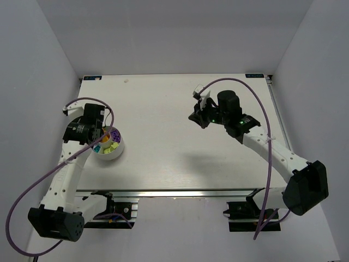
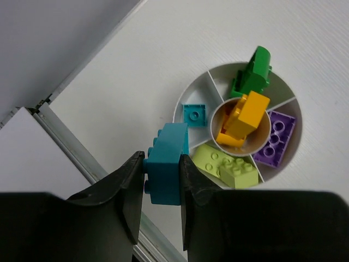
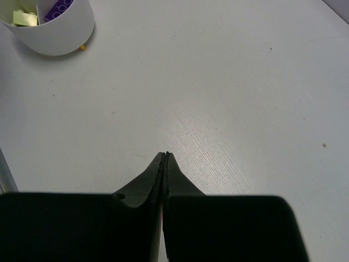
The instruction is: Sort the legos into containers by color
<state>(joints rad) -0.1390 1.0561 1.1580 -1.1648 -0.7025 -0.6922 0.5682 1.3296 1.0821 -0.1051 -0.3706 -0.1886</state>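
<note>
Your left jaws are clamped on a cyan brick point(image 2: 170, 143), its studded side against the left finger and its underside against the right. Its long axis runs straight out from the jaws toward the divided white bowl point(image 2: 182, 101). Here's the relation that matters. In the left wrist view the cyan wedge sits just past the brick's far end, a touch up and to the right. One small cyan plate point(image 2: 194, 114) already lies flat in it. So your drop target is ahead and slightly right, and the lime wedge is the near neighbour you want to miss.

The left arm is the one parked at the bowl. Your right jaws are pressed fully together on nothing, hanging over bare table point(image 3: 229, 98) well apart from the bowl. That arm plays no part in this drop.

Now the count:
- **Bowl:** one.
- **Cyan:** two, one gripped and one in its wedge.
- **Lime green:** two bricks point(image 2: 226, 166) side by side in their wedge, nearest the jaws.
- **Purple:** one brick point(image 2: 278, 136), lying flat.
- **Dark green:** one piece point(image 2: 252, 73) standing up out of the far wedge. It may be two stacked; the angle makes that hard to tell.
- **Orange:** what looks like two bricks point(image 2: 245, 114) piled crooked in the centre cup.

My judgement: carry the brick forward and a little right before you let go.
</note>
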